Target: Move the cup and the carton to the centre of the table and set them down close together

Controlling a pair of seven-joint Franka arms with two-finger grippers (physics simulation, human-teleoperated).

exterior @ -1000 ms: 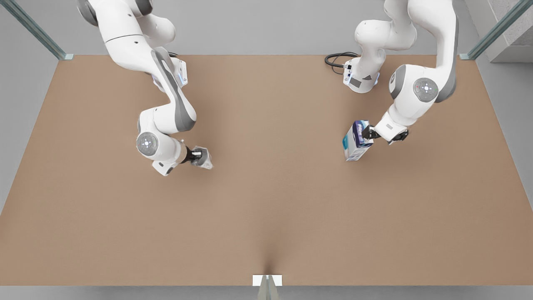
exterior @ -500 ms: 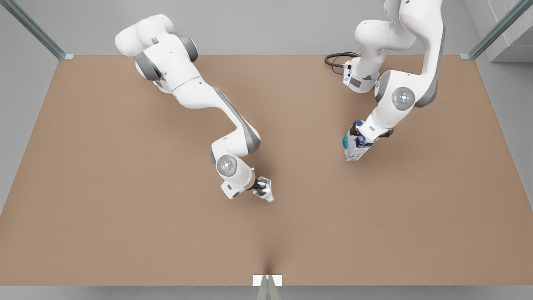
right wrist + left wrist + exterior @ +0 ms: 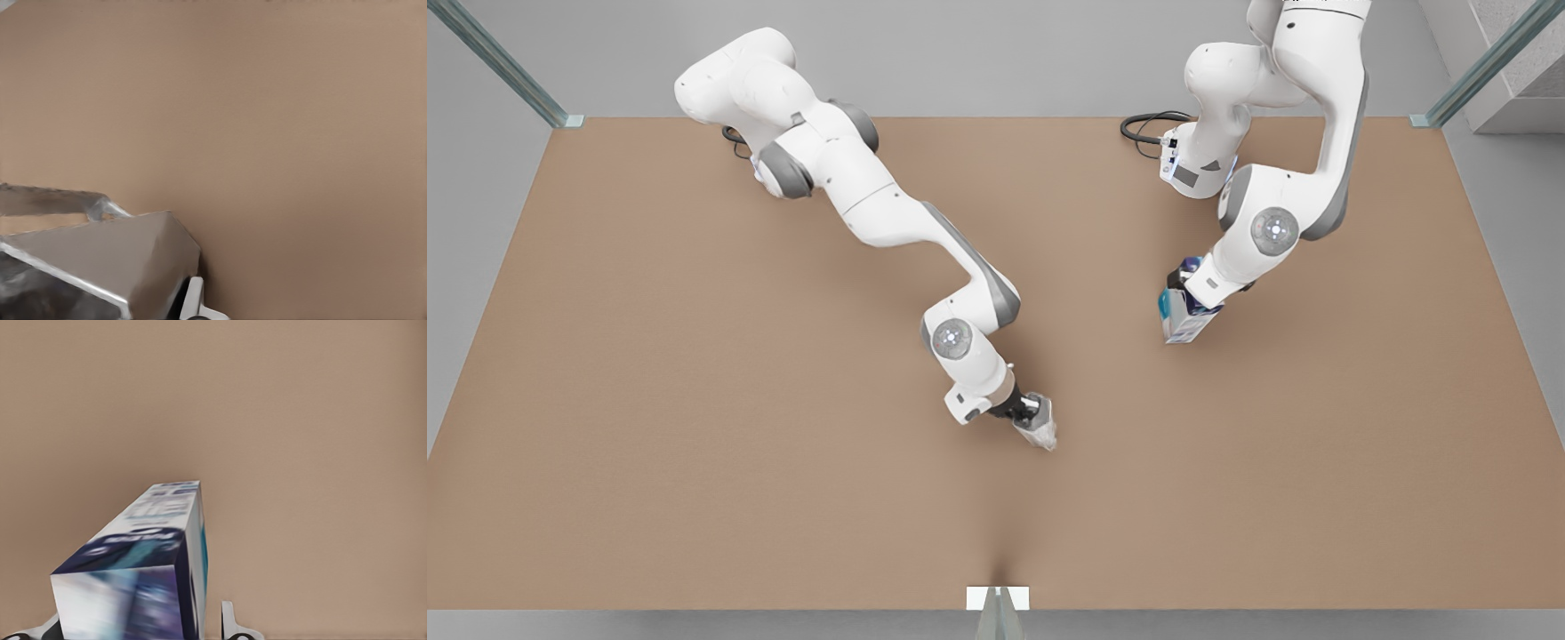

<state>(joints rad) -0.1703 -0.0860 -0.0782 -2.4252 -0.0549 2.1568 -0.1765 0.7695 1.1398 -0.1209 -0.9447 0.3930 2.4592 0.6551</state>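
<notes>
Table first: it is big, flat and tan-brown, and both white arms reach over it. A black cable curls on it near the far edge, by one arm's base. The carton is white with dark blue and teal print. It sits toward the front view's right, and the left gripper is open around it. The cup is small, grey and glassy. The right gripper grips it near the middle of the table, well apart from the carton. Bare table lies between them.
</notes>
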